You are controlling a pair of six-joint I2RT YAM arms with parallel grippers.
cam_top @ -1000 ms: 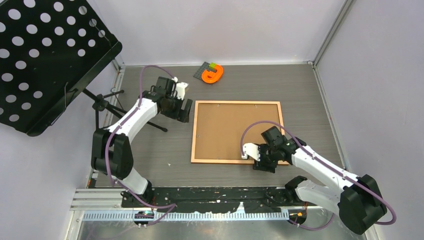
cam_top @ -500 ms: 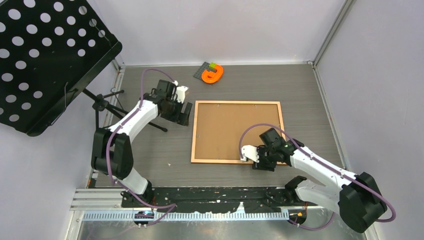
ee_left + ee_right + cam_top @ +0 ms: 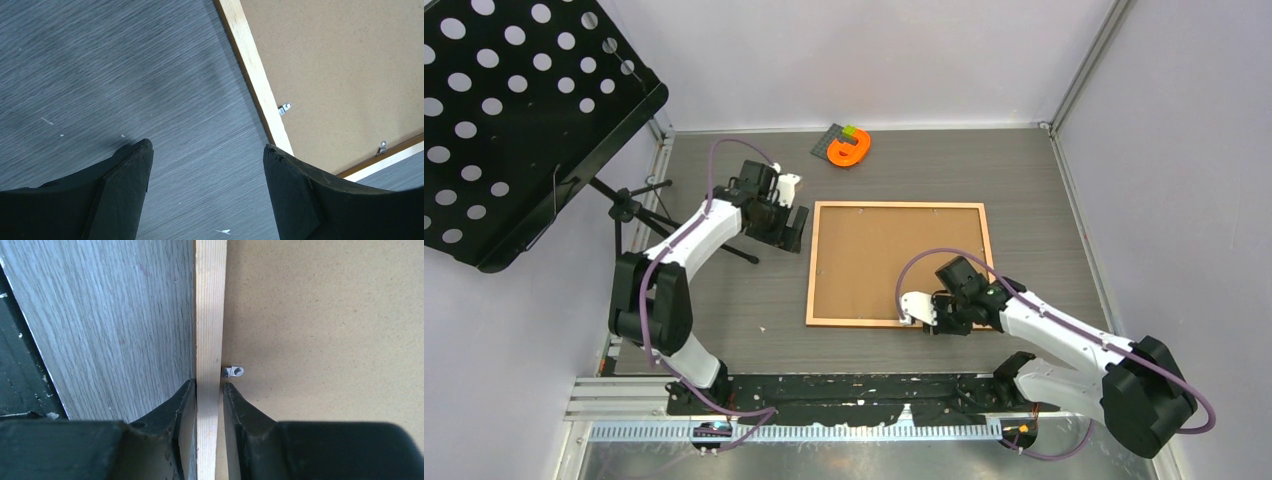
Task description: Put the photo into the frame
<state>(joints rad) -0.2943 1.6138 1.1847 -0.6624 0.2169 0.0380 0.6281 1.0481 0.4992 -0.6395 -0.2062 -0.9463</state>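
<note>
Flat and back-up on the grey worktop [image 3: 724, 290], right of centre: frame [image 3: 900, 206], filled edge to edge by a brown board [image 3: 884, 255], with the photo out of sight and no telling whether it sits under the board. Pinching the frame's near rail, one on the board side and one on the outer side: right fingers [image 3: 175, 415], just beside a small metal tab [image 3: 232, 371]. Spread wide over bare worktop, beside the frame's left rail near its far corner: left fingers [image 3: 125, 175].
</note>
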